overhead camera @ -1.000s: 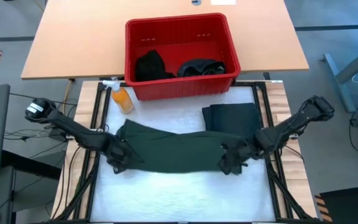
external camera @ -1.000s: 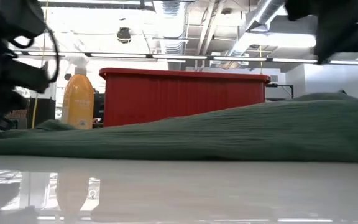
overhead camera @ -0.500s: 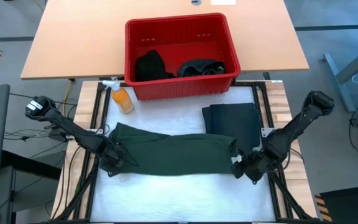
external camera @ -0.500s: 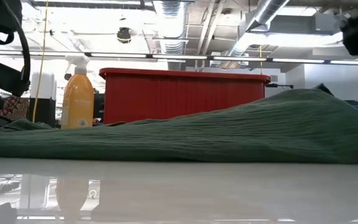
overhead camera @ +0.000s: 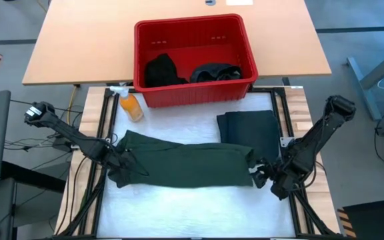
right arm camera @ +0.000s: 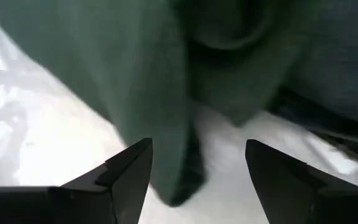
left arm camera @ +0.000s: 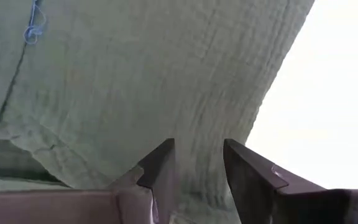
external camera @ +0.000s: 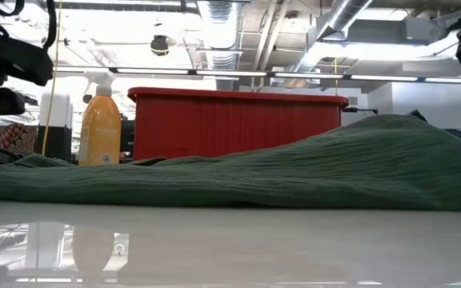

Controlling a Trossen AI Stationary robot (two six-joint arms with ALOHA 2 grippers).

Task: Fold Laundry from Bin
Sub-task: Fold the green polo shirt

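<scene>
A dark olive-green garment point(overhead camera: 185, 163) lies spread across the white table top, long side left to right; the low view shows it as a low ridge point(external camera: 294, 172). My left gripper point(overhead camera: 117, 167) is open over its left end. My right gripper point(overhead camera: 264, 175) stands open just off its right end, whose edge point(right arm camera: 166, 155) lies on the table between and beyond the fingers. The red bin point(overhead camera: 199, 92) stands at the far edge with a black piece point(overhead camera: 160, 70) and another dark piece point(overhead camera: 215, 72) inside. A folded black cloth point(overhead camera: 249, 130) lies flat at the right. My left gripper has its two fingers apart over the green garment's left end point(left arm camera: 197, 180). The fingers come steeply from above, slanting in from the table's left. That end is bunched and slightly raised, while the rest of the garment lies on the table.
An orange spray bottle point(overhead camera: 131, 105) stands by the bin's near left corner. Black frame rails point(overhead camera: 102, 143) run along the table's left and right sides. Bare white surface point(overhead camera: 192, 207) lies between the garment and the near edge.
My right gripper has let go of the garment's right end and drawn off it toward the table's right and near edges, sinking lower. That end, earlier held up in a hump, is still humped. My left gripper has risen a little toward the left edge, its fingers open.
</scene>
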